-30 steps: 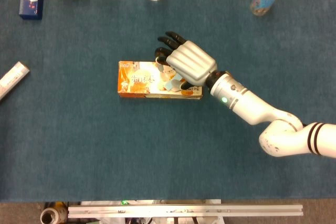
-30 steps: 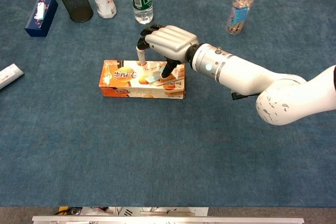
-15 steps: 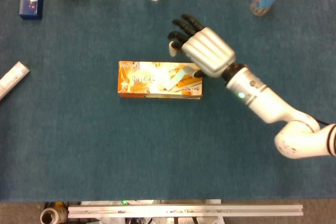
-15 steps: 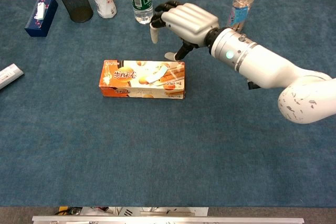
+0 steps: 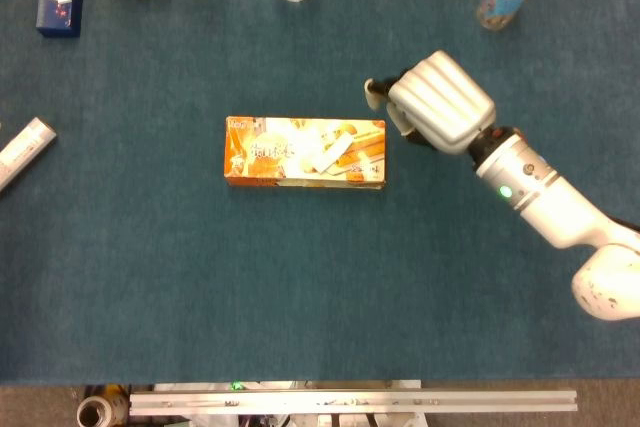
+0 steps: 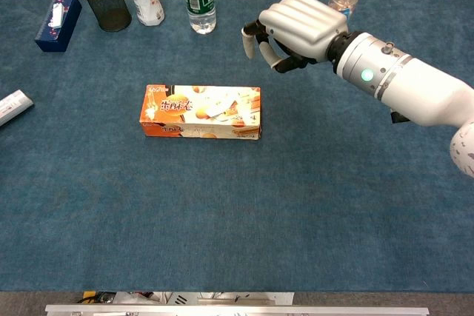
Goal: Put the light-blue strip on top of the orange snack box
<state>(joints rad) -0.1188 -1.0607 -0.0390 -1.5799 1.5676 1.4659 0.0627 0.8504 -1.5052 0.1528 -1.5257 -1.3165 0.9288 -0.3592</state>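
Mid-table lies the orange snack box, flat cardboard, long sides level, bare blue felt cloth all round it. Right hand hangs up-right of the box, apart from it, silver-backed fingers curled inward, holding nothing.

glossy printed cardboard on the orange box. smooth silvery plastic shell on the right hand. matt, napped blue cloth over the table.
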